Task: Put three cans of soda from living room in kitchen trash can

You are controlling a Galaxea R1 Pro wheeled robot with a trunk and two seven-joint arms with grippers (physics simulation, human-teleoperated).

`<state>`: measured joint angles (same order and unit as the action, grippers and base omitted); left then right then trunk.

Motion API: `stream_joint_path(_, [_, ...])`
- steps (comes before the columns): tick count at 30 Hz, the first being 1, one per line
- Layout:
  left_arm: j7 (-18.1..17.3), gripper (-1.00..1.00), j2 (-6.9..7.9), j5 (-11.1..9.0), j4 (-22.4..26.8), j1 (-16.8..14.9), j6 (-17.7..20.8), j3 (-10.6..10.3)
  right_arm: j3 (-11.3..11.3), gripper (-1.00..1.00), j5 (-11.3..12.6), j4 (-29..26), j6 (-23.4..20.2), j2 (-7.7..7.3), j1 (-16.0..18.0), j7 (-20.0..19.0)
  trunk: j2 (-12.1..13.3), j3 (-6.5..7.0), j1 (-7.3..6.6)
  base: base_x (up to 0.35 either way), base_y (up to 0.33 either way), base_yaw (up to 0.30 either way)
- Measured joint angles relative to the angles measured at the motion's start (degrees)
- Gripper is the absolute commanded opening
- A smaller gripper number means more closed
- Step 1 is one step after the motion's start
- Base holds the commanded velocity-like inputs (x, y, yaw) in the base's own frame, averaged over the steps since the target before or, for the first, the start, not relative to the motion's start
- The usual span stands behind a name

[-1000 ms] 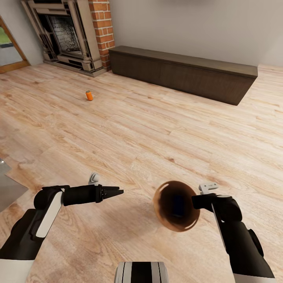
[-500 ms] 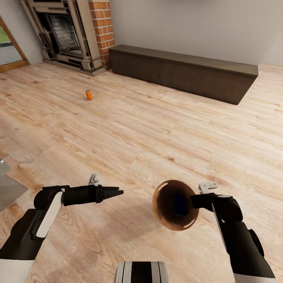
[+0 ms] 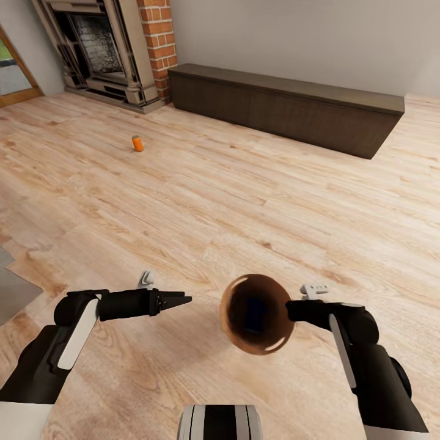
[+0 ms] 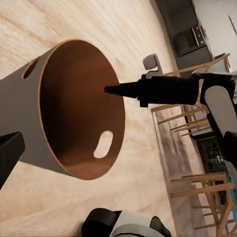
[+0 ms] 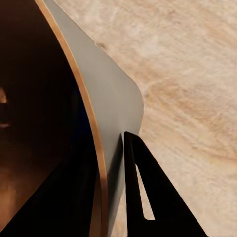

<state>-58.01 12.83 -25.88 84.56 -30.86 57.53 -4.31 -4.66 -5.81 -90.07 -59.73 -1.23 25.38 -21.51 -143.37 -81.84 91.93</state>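
Bin swung a little leftward and tilted in the right gripper, clamped on its rim, blue showing inside; left gripper wide open, empty; orange can far off on the floor near fireplace — likely next pickup.

One orange soda can out on the plank floor, one blue can inside one grey trash can, one fireplace, one long bench.
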Motion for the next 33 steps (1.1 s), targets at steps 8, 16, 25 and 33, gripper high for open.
stream_joint_path(8, [0.0,1.0,0.01,0.0,0.0,0.0,0.0,0.0,-0.1,-1.0,-2.8,0.0,0.1,0.2,0.0,0.3,0.0,0.44,0.0,0.0,0.0,0.0])
stream_joint_path(16, [-0.1,1.0,0.01,0.0,0.0,0.0,0.0,0.1,-0.6,-1.0,-2.7,0.0,0.1,0.09,0.0,0.4,0.0,1.17,0.0,0.0,0.0,0.0])
stream_joint_path(25, [0.1,1.0,0.38,-0.2,0.3,0.0,-1.7,0.1,-0.6,-1.0,-2.0,0.0,0.0,0.03,0.0,0.3,0.0,2.0,0.0,0.0,0.0,0.0])
stream_joint_path(33, [0.0,1.0,0.07,-0.2,0.4,0.0,-6.6,-0.1,-0.8,-1.0,-1.7,0.0,-0.1,-0.01,0.0,0.3,0.0,2.74,0.0,0.0,0.0,0.0])
